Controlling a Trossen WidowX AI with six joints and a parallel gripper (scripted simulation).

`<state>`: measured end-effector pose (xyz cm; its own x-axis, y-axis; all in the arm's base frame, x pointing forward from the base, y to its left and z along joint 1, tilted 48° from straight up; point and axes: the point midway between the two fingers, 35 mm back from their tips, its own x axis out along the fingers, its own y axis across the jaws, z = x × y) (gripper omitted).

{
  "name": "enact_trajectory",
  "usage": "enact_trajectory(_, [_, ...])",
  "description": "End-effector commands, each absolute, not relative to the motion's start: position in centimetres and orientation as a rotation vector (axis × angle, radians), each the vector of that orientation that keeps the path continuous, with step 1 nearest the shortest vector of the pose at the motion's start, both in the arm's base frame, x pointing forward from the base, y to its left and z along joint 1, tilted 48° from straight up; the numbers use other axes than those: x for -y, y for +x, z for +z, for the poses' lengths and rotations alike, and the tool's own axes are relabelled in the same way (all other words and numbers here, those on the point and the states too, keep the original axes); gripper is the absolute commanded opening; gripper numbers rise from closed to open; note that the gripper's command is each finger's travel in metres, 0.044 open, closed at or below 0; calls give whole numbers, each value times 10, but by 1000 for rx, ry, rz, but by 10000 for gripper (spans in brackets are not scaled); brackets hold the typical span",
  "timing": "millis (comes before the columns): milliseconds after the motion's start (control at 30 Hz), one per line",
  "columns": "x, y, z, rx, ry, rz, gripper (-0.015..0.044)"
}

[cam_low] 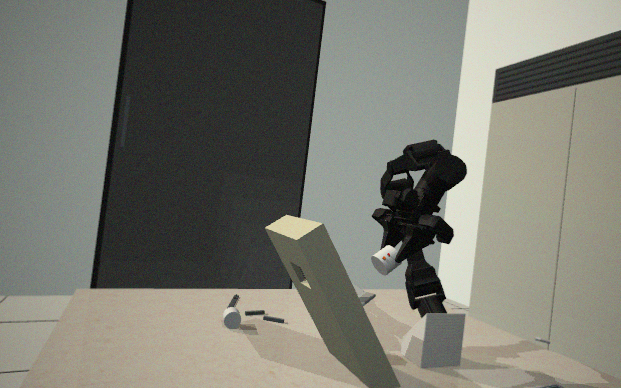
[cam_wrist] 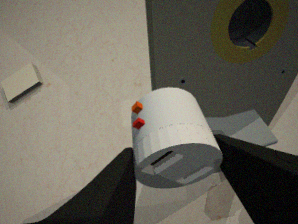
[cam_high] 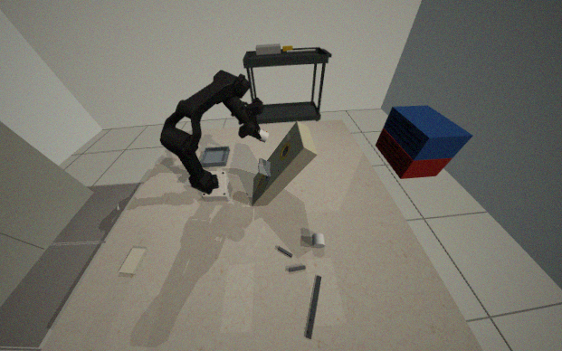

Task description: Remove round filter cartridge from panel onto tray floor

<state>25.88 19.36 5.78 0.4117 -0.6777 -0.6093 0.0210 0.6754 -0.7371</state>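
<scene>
From my station I see the jaws clamped partway shut on the white filter cartridge (cam_wrist: 174, 137), one dark finger on each side of its round body. The cartridge is out of the service panel (cam_high: 286, 163) and hangs in the air, touching nothing but the jaws. In the wrist view its face points toward the camera and shows a narrow slot; two small red-orange marks sit on its left side.

Behind it the panel's grey face carries a yellow ring around a dark, open socket (cam_wrist: 250, 20). In the top view the cartridge (cam_high: 263, 135) sits up and to the left of that socket (cam_high: 284, 150), apart from the panel. The exterior view puts the cartridge (cam_low: 385, 259) to the right of the leaning panel (cam_low: 331, 300), well above the tabletop (cam_low: 166, 340).

The tray (cam_high: 215, 156) lies on the tabletop beside the arm's base, left of the panel and below the held cartridge; I see nothing in it.

Farther out on the tabletop lie a small white cylinder (cam_high: 319, 239), two short dark pieces (cam_high: 284, 251) and (cam_high: 296, 268), a long dark bar (cam_high: 313, 307) and a pale flat block (cam_high: 132, 260). A blue and red box (cam_high: 422, 140) stands off to the right, and a dark cart (cam_high: 286, 83) against the back wall.
</scene>
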Motion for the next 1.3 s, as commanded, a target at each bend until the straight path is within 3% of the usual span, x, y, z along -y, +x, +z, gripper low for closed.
enact_trajectory(0, [-195,256,58,-1084,-735,-472,0])
enact_trajectory(800, [-303,140,-42,-1425,-1164,522,0])
enact_trajectory(1033, [-306,132,-47,-1430,-1179,571,0])
enact_trajectory(1267, [-302,85,-78,-1455,-1223,732,0])
